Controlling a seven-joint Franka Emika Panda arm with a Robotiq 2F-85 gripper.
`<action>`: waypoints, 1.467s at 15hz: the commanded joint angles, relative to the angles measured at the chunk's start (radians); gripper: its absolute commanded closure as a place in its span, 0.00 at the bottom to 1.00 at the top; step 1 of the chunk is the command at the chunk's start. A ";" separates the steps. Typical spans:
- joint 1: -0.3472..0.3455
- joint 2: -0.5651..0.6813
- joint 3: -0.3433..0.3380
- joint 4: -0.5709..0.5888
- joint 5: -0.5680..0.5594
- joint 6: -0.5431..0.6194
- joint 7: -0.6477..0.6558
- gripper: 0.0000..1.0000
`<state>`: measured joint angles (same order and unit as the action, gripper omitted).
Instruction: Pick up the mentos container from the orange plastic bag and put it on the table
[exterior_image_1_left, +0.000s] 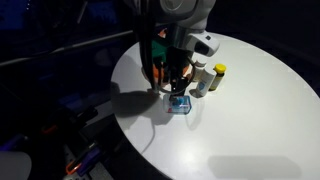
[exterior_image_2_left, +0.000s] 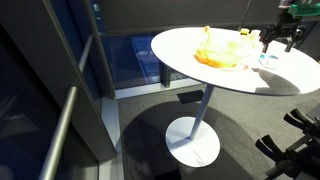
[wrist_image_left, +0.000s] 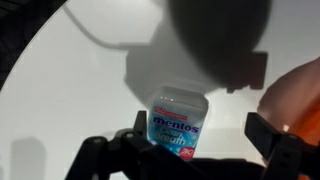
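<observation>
The mentos container (wrist_image_left: 177, 120) is a clear blue box with a "mentos Clean Breath" label. It rests on the white round table (wrist_image_left: 60, 80), close to the left finger of my gripper (wrist_image_left: 198, 132). The jaws are open and hang above the box without gripping it. In an exterior view the gripper (exterior_image_1_left: 178, 86) hangs just above the container (exterior_image_1_left: 180, 104). The orange plastic bag (wrist_image_left: 300, 95) lies just to the right in the wrist view and shows crumpled on the table in an exterior view (exterior_image_2_left: 215, 52), where the gripper (exterior_image_2_left: 272, 40) is beside it.
A bottle with a yellow cap (exterior_image_1_left: 218, 72) and a white bottle (exterior_image_1_left: 203, 80) stand right next to the gripper. The table's rim (exterior_image_1_left: 130, 110) is near. The table stands on a single pedestal (exterior_image_2_left: 195, 130) beside a glass railing.
</observation>
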<state>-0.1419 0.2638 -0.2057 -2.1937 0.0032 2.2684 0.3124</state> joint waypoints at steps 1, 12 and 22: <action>0.010 -0.115 0.019 0.000 0.003 -0.118 -0.046 0.00; 0.069 -0.388 0.120 0.006 -0.032 -0.353 -0.142 0.00; 0.073 -0.446 0.149 0.007 -0.015 -0.394 -0.135 0.00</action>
